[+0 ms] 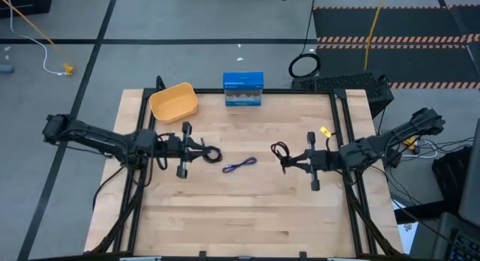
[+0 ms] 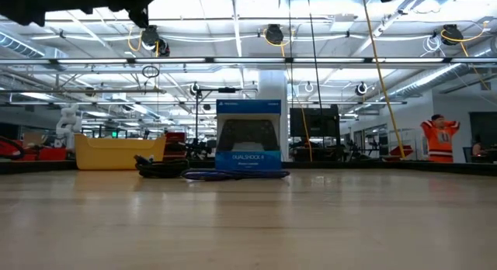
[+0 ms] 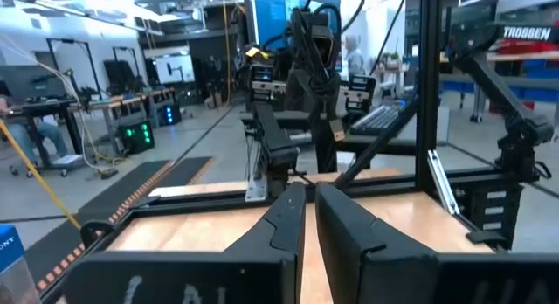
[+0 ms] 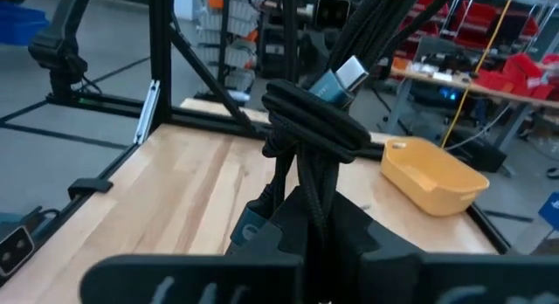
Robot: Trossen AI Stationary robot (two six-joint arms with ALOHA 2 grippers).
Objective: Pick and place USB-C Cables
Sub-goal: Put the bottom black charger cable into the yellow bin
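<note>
In the high view my right gripper (image 1: 287, 160) hovers right of the table's middle, shut on a black USB-C cable bundle (image 1: 280, 150). In the right wrist view this bundle (image 4: 310, 120) sticks out past the fingertips, with a grey plug (image 4: 345, 77) at its far end. My left gripper (image 1: 201, 150) is shut and empty, raised left of the middle. The second black cable (image 1: 214, 154) lies on the table just beyond its fingertips and also shows in the low view (image 2: 159, 167). The purple-blue cable (image 1: 240, 165) lies flat between the two grippers. My right gripper (image 4: 301, 212) pinches the black cable bundle between its two fingers at the bundle's near end (image 4: 301, 177). The fingers lie about level and point toward the table's left. The bundle is lifted clear of the table and juts out beyond the fingertips.
A yellow bin (image 1: 174, 101) stands at the far left corner, and a blue box (image 1: 243, 88) stands at the middle of the far edge. Black frame rails (image 1: 345, 118) run along the table's sides. Bare wood lies on the near half (image 1: 240, 216).
</note>
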